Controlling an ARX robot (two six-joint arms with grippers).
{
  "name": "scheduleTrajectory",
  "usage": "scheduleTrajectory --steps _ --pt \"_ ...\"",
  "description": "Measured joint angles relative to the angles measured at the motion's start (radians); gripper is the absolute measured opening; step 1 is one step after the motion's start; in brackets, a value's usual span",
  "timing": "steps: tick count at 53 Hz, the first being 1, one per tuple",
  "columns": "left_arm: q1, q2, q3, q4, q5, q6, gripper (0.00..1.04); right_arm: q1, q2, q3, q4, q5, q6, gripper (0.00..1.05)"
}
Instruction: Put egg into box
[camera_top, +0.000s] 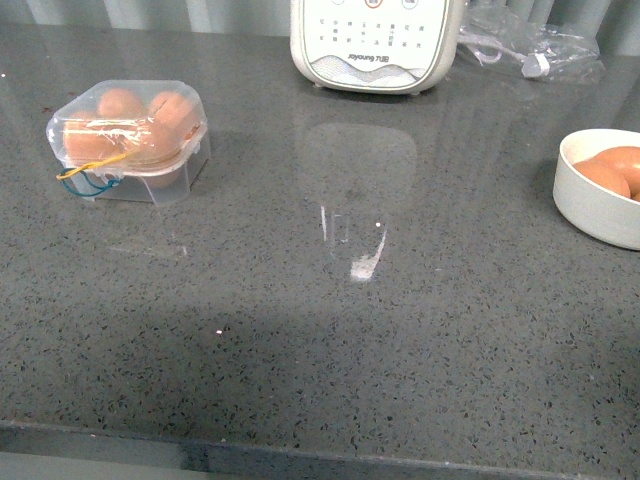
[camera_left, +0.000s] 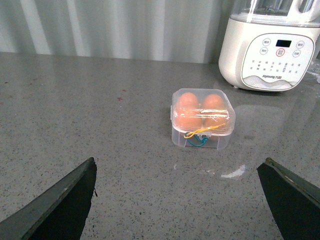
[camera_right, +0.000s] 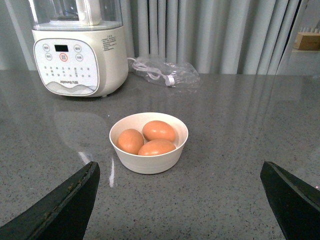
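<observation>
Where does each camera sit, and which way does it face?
Front view: on the body, looking down over the table; no arm shows.
Left wrist view: open left pincer facing the closed box.
Right wrist view: open right pincer facing the bowl with three eggs.
Shared: all three show the white appliance.

White appliance (camera_top: 375, 42), plastic bag (camera_right: 162, 71), grey countertop (camera_top: 330, 330).
</observation>
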Motion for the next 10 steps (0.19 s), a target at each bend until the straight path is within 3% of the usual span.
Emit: scheduleTrajectory --steps 10 --pt "0.000 0.000 0.000 0.000 0.000 0.000 0.98 0.000 0.000 0.000 0.000 0.000 0.000 0.97"
